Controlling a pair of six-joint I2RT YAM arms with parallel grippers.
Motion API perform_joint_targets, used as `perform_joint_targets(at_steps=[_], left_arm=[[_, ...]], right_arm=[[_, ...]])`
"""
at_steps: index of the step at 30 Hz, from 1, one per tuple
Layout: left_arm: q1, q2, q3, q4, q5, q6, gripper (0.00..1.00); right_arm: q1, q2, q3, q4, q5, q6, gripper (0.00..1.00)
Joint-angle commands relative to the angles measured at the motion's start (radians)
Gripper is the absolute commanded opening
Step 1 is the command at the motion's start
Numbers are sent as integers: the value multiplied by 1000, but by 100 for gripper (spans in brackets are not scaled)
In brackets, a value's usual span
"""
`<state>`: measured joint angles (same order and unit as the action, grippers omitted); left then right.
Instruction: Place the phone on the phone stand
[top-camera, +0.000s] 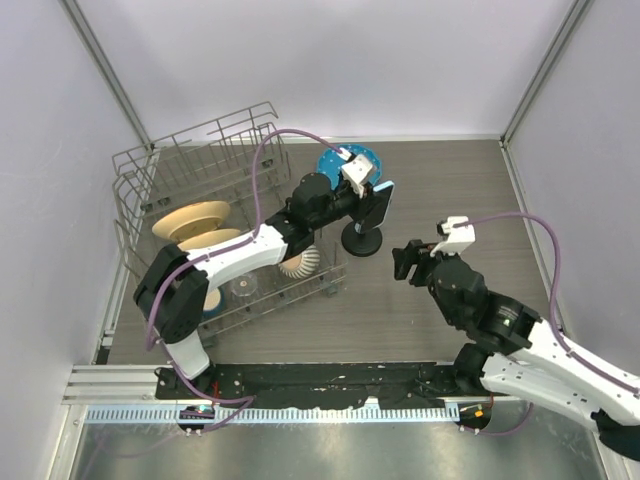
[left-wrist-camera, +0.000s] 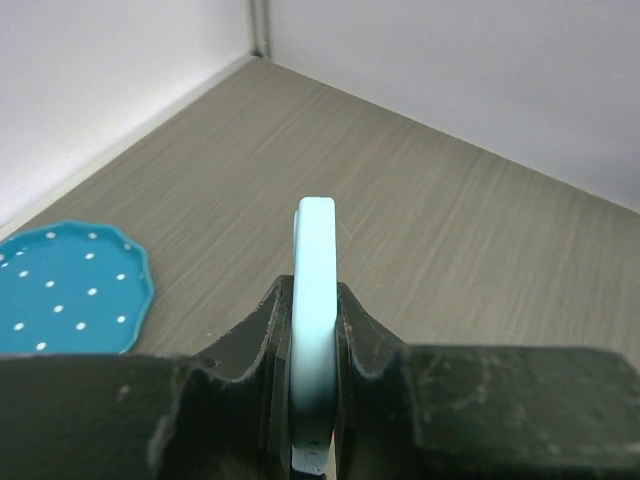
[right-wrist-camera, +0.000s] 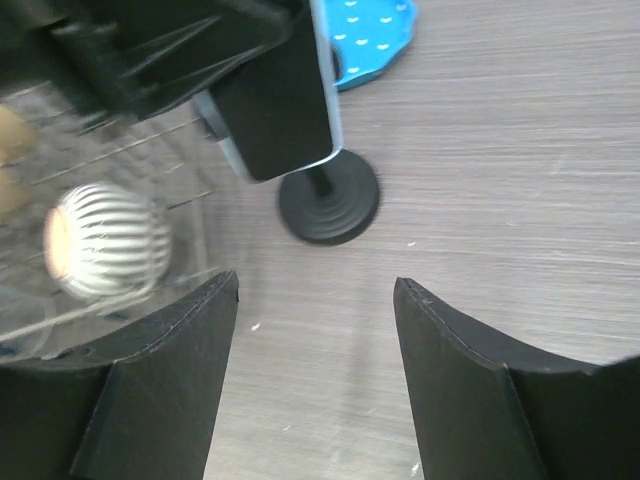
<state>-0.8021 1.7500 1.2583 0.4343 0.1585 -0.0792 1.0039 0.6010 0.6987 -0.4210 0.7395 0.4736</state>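
Tabletop (top-camera: 450, 190): grey-brown wood-grain surface, enclosed by white walls on the left, far and right sides. Items resting directly on it:

1. Wire dish rack (top-camera: 200, 150): occupies the left side, from the far-left corner towards the near edge.
2. Round blue plate (top-camera: 330, 163) with white dots: lies flat at the far centre, just right of the rack.
3. Phone stand (top-camera: 361, 240): upright on its round black disc base at the centre, near the rack's right side and nearer than the plate
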Motion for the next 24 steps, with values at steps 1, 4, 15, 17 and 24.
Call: perform_joint_targets(at_steps=[1, 4, 15, 17, 24], left_arm=[[29, -24, -102, -226, 196, 18, 0], [55, -53, -128, -184, 335, -5, 0], [116, -43, -80, -203, 755, -2, 0], [116, -24, -45, -226, 834, 1, 0], [119, 14, 42, -293, 975, 36, 0]], right_arm=[[-227, 65, 15, 149, -231, -160, 70], [-474, 89, -8, 270, -631, -204, 70], [-643, 117, -154, 688, -1204, -291, 72], [-645, 167, -147, 703, -1210, -335, 72], [-663, 258, -116, 650, -1247, -450, 65]])
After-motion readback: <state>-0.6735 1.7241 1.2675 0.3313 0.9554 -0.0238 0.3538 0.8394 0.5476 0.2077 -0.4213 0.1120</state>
